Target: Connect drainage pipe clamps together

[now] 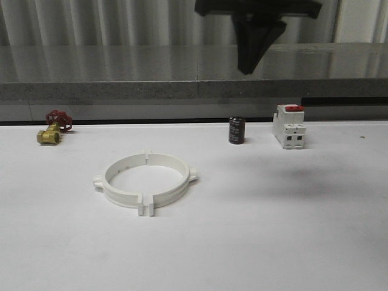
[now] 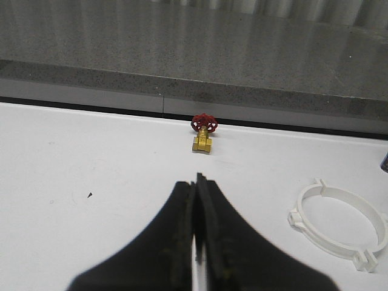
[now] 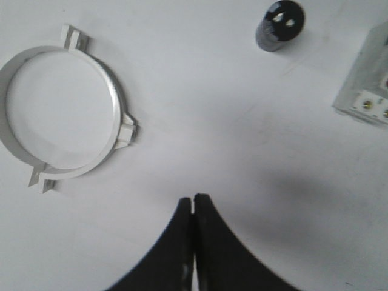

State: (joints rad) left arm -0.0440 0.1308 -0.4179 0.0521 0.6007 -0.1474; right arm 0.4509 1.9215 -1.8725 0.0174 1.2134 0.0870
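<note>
The two drainage pipe clamps lie on the white table as one flat white ring, left half [image 1: 111, 182] and right half [image 1: 183, 180]. Their end flanges meet at the front and at the back, and a small tab sticks out on each side. The ring also shows in the left wrist view [image 2: 327, 244] and the right wrist view [image 3: 113, 100]. My left gripper [image 2: 197, 179] is shut on nothing, above bare table, apart from the ring. My right gripper [image 3: 193, 199] is shut and empty too, above bare table between the ring and the switch block. It hangs high in the front view [image 1: 246, 68].
A brass valve with a red handle [image 1: 51, 128] [image 2: 204, 132] sits at the back left. At the back right stand a black cylinder [image 1: 236, 130] [image 3: 279, 25] and a white red-topped switch block [image 1: 288, 126] [image 3: 367, 91]. A grey stone ledge [image 1: 121, 79] runs behind the table.
</note>
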